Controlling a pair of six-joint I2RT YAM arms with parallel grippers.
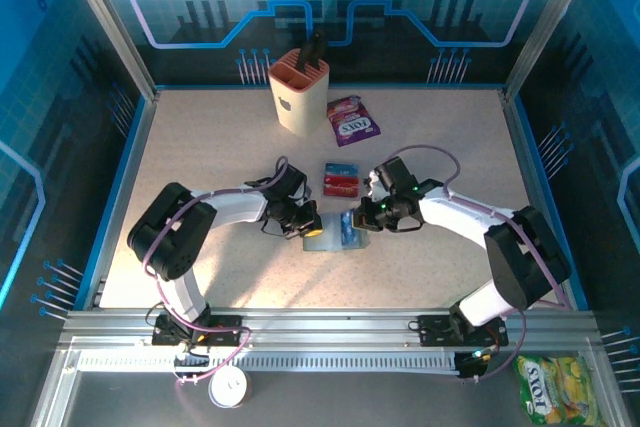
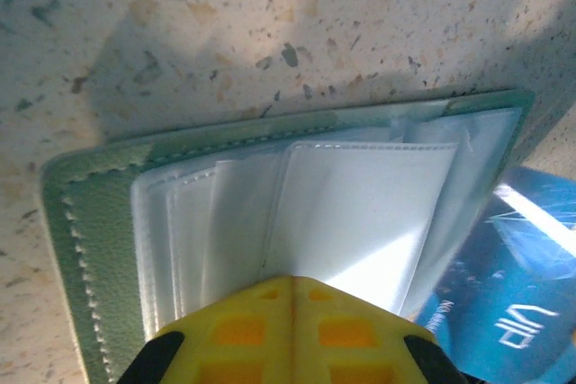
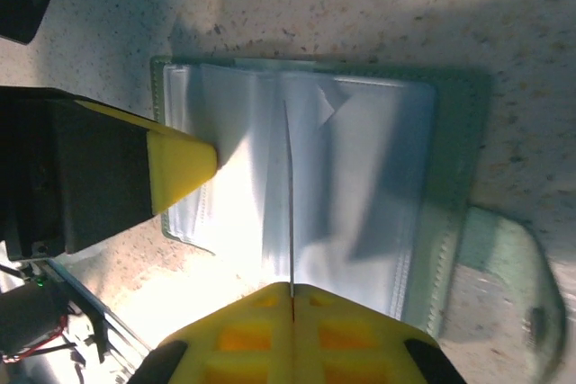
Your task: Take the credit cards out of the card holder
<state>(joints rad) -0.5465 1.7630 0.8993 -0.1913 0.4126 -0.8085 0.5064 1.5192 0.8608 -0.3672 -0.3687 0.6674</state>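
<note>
Where the two arms meet in the middle of the top view, the card holder (image 1: 322, 240) lies open and flat on the speckled table (image 1: 200, 147), its clear sleeves (image 2: 360, 213) facing up. The left gripper (image 2: 292, 292) is clenched, its yellow tips together and pressed onto the sleeves. The fingers themselves hide whether a sleeve is pinched between them. The right gripper (image 3: 292, 294) is likewise closed tight at the holder's opposite edge. A thin line rises from its seam, and it cannot be told whether that is a card seen edge-on or a sleeve fold.

A blue VIP card (image 2: 517, 299) shows at the lower right of the left wrist view, cut off by the frame and partly in front of the sleeves. Glare whitens the sleeves, so their contents are unreadable. The holder's snap tab (image 3: 504, 267) is blurred at the right.

Above the holder in the top view, a loose blue card (image 1: 341, 169) and a red card (image 1: 341, 185) lie together on the table, apart from it.
</note>
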